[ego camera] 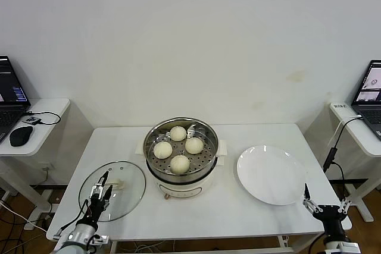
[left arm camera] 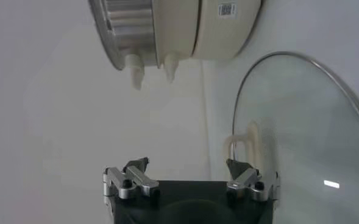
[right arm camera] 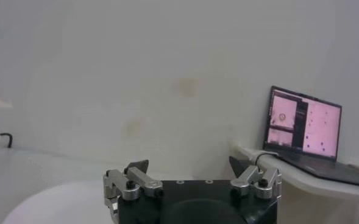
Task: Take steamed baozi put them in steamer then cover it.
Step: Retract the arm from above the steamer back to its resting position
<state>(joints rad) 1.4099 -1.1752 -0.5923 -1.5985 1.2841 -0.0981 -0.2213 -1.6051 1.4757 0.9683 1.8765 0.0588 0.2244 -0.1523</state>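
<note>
Nearest me, at the table's [ego camera: 250, 215] near-left edge, my left gripper [ego camera: 101, 193] hovers over the glass cover [ego camera: 128, 178], jaws spread. From the left wrist view one fingertip [left arm camera: 235, 165] sits just beside the cover's cream handle [left arm camera: 247, 141], while the other hangs out over the glass, so the handle is not between the jaws yet. My right gripper [ego camera: 322, 208] waits at the near-right corner, jaws also spread and holding nothing, with the white plate [ego camera: 271, 173] just beyond it.

All four steamed baozi [ego camera: 178, 147] sit on the perforated tray inside the steamer [ego camera: 179, 184], which stands mid-table, well apart from the cover lying flat to its left. I judge that loading is done and only the covering remains.

Risks as I see them: if I close from this offset, a jaw could land on glass or catch only the end of the handle, and the cover could slide or tip as I lift. A lopsided grip would let it swing and knock the steamer's rim or its side handles. Lowering it off-centre could leave it perched on the rim, or pressed onto a bun. I'd shift sideways to straddle the handle first.
</note>
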